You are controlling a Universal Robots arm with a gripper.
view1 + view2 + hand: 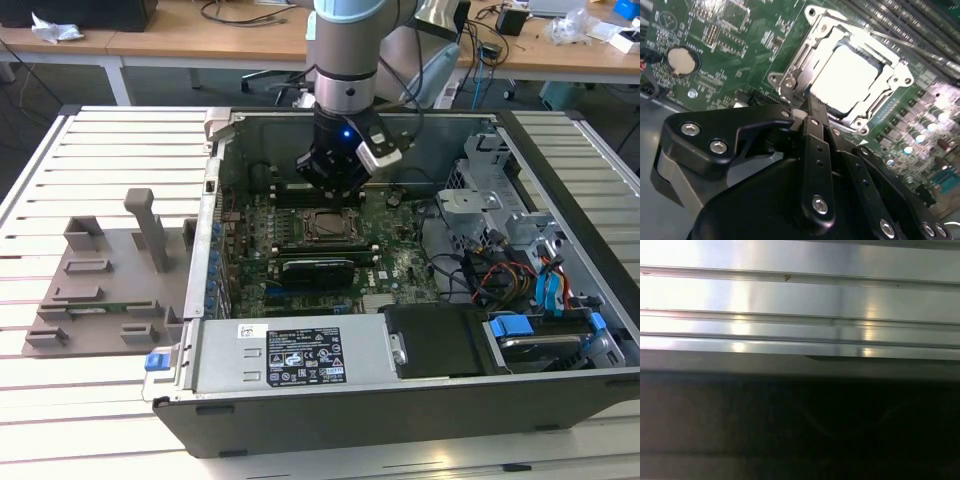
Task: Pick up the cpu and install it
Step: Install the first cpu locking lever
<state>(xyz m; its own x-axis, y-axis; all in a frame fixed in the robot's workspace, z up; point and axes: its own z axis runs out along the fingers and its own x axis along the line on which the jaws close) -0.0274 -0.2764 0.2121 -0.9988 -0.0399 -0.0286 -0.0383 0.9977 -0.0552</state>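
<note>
- Cpu: lying flat in the socket frame on the motherboard; square, no long axis; silver-grey top, glaring bright
- Gripper: fingers together, empty, just above the socket's edge; inside the open computer case

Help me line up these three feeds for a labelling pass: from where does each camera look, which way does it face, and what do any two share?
Exterior view: off the arm, raised, looking down into the open computer case; the arm and gripper hang over the motherboard.
Second wrist view: on the arm, facing down past the gripper's black body at the cpu lying in its socket.
First wrist view: on the arm, facing ribbed metal slats above a dark band.
Shared: the exterior and second wrist views both show the gripper, motherboard and socket.
</note>
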